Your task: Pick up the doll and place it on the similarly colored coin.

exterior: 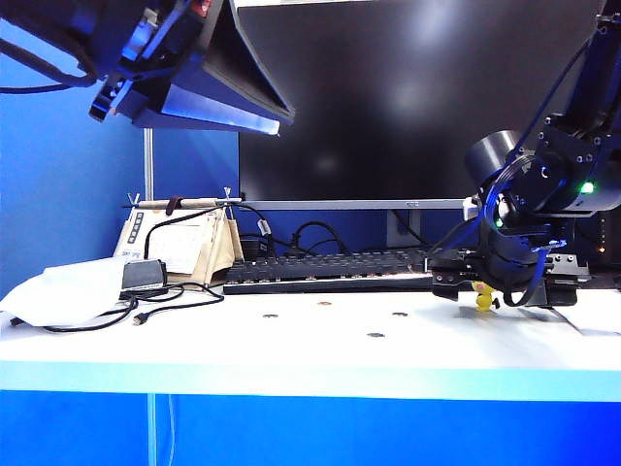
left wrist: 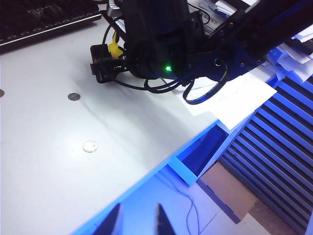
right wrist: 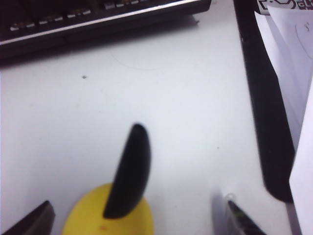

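Here the yellow doll (right wrist: 110, 218) stands on the white table (exterior: 291, 345) between my right gripper's (right wrist: 139, 220) spread fingers, not yet squeezed, just in front of the black keyboard (exterior: 325, 269). Coins (left wrist: 90, 146) lie further off. My left gripper (left wrist: 138, 221) hangs nearly closed above the table's edge.

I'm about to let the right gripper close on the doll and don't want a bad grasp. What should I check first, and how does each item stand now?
1. Right gripper open: ok, fingertips apart on either side.
2. Doll between its jaws: ok in the right wrist view.
3. Doll on the table: ok, it stands under the gripper in the exterior view.
4. Fingers touching the doll: not yet.
5. Left gripper out of the way: ok, nearly closed, beyond the table edge.
6. Brownish-gold coin located: ok; a brownish coin is visible in front of the keyboard.
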